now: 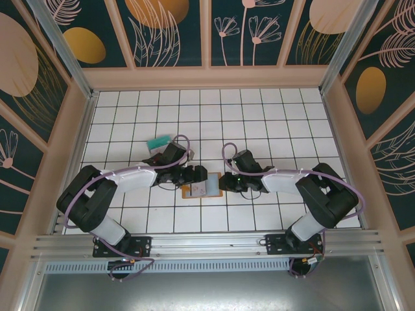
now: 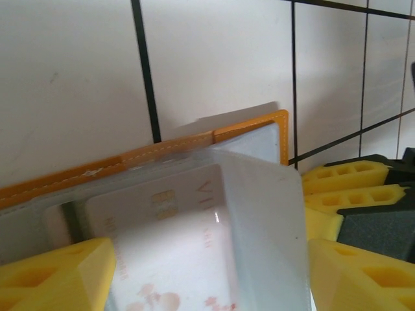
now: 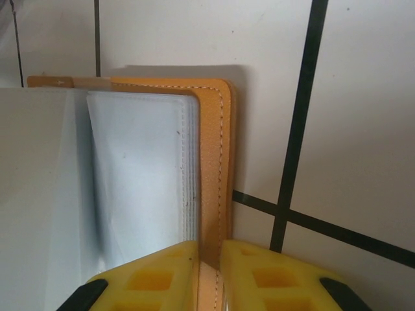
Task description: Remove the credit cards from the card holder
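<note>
- R pincer (image 3: 209, 259) pressed onto the card holder's (image 3: 214, 162) orange outer edge; prob. pinning it flat on the worktop (image 1: 259, 116) so it can't slide.
- L pincer (image 2: 207, 259) spread, fingers either side of the clear sleeve (image 2: 266, 214). Pale card (image 2: 168, 240) is inside it, not out yet.
- Holder lies open betw. the arms.
- Teal card (image 1: 157, 141) is loose behind the L arm, apart from the holder.
- Bare tiles beyond; walls (image 1: 337, 123) well off.

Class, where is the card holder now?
In the top view the card holder lies open near the table's centre, between the left hand and right hand.
</note>
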Controlling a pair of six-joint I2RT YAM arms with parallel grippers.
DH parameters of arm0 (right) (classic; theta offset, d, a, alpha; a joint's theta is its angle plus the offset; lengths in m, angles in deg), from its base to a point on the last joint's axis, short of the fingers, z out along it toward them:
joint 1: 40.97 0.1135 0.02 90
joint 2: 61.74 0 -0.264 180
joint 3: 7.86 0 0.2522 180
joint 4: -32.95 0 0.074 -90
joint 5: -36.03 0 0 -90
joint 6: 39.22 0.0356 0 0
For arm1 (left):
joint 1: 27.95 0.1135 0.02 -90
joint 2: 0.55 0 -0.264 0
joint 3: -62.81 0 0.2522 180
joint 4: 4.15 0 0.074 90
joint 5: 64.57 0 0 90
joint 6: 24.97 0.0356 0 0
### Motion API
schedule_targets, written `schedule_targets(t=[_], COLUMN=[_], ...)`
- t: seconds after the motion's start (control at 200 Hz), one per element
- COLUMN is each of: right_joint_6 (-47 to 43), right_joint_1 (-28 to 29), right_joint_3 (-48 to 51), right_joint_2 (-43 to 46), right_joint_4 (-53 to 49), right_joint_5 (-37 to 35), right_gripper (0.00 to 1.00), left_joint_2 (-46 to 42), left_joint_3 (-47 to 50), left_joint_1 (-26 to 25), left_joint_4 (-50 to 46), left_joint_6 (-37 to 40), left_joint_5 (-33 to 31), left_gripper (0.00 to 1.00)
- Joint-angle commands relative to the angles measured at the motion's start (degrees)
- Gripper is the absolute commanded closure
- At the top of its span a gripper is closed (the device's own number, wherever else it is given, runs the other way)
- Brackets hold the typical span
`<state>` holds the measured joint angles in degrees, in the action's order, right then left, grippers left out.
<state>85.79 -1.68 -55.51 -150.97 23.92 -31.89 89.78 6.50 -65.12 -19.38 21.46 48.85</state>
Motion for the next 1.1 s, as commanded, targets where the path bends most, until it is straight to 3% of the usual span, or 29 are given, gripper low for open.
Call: schedule_targets(t=[0.0, 0.21, 0.345, 0.661, 0.911, 1.096], right_joint_6=[-0.29, -0.42, -0.64, 0.92, 1.91, 1.56], right_joint_1=[-0.43, -0.92, -2.05, -1.75, 0.65, 1.75], right_joint_3=[-0.39, -0.32, -0.3, -4.59, -8.74, -10.39], right_joint_2=[-1.92, -1.18, 1.51, 6.01, 1.89, -1.33], right_joint_4=[-1.96, -2.44, -3.75, -4.4, -2.53, -1.54], right_joint_5=[-1.43, -2.2, -3.14, -2.52, 1.62, 4.53], right_gripper=[0.8, 0.77, 0.76, 0.76, 0.77, 0.79], left_joint_2=[-1.2, -1.02, -2.24, -6.62, -5.53, -3.69], left_joint_3=[-2.18, -2.76, -3.02, -1.29, 2.01, 3.03], left_joint_1=[-0.15, -0.1, -0.1, 2.9, 3.94, 3.86], left_joint_4=[0.23, 0.33, -1.87, -11.24, -9.28, -8.43], left_joint_6=[0.01, 0.07, 0.88, 6.26, 7.13, 7.62], left_joint_5=[1.5, 2.51, -1.16, -11.63, -9.79, -9.64], left_gripper=[0.23, 0.24, 0.28, 0.66, 0.83, 0.85])
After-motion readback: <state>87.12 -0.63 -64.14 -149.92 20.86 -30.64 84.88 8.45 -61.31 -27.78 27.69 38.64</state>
